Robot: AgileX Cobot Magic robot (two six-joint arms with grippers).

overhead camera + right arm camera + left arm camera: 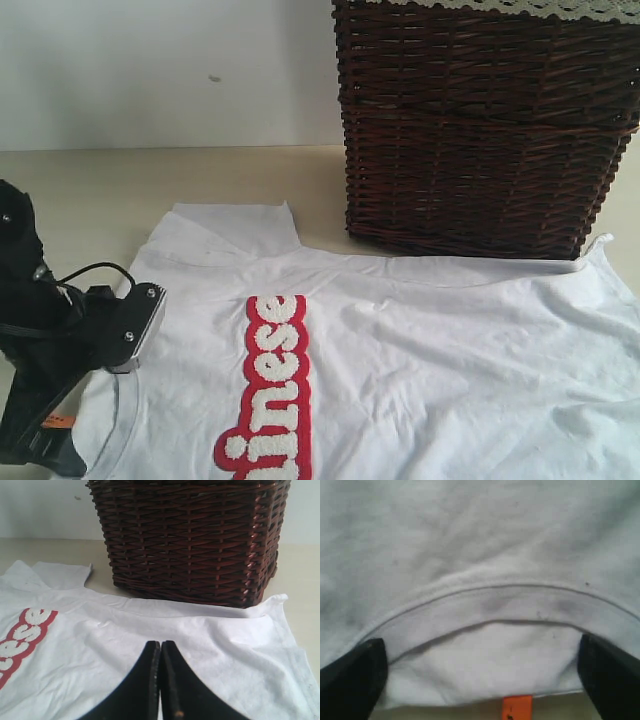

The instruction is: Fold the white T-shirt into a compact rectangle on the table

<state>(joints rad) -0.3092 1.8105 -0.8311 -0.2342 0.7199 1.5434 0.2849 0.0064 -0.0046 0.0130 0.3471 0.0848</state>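
The white T-shirt (420, 370) lies spread flat on the table (80, 190), with its red band of fuzzy white lettering (272, 390) running toward the near edge. My left arm (60, 340) is at the shirt's neck, at the lower left of the exterior view. In the left wrist view my left gripper (480, 680) stands open over the curved collar (495, 602), one dark finger on each side, with the orange tag (517, 707) at the shirt's edge. My right gripper (161, 647) is shut and empty, above the shirt's body (110, 650).
A dark wicker basket (480, 130) with a lace-edged liner (520, 8) stands just behind the shirt at the back right, touching its far edge. One short sleeve (235, 225) points toward the white back wall (160, 70).
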